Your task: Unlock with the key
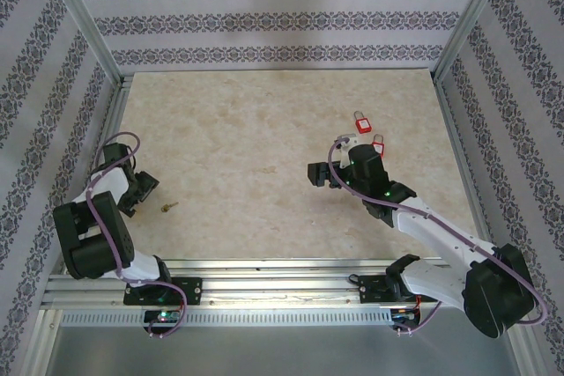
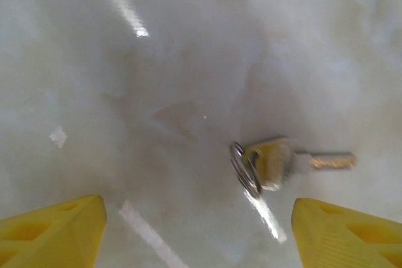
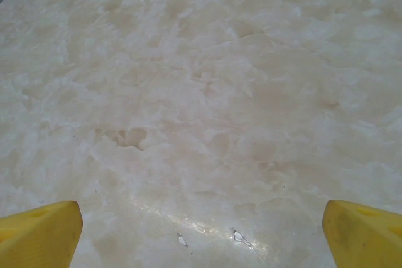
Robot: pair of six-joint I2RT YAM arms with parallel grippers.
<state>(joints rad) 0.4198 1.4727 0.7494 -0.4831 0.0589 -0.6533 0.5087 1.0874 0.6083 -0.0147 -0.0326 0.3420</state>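
Note:
A small brass key (image 2: pixel 276 162) on a metal ring (image 2: pixel 245 169) lies flat on the marble table, its blade pointing right. In the left wrist view it sits just ahead of my left gripper (image 2: pixel 200 233), nearer the right yellow finger (image 2: pixel 352 233); the jaws stand open and touch nothing. From above, the key (image 1: pixel 167 208) is a small speck just right of the left gripper (image 1: pixel 148 189). Two red padlocks (image 1: pixel 361 122) (image 1: pixel 379 145) lie at the right, beside my right arm. The right gripper (image 1: pixel 319 173) (image 3: pixel 201 236) is open over bare table, left of the padlocks.
The marble tabletop (image 1: pixel 247 147) is boxed in by patterned walls and metal posts. An aluminium rail (image 1: pixel 282 275) runs along the near edge by the arm bases. Bare table stretches between the key and the padlocks.

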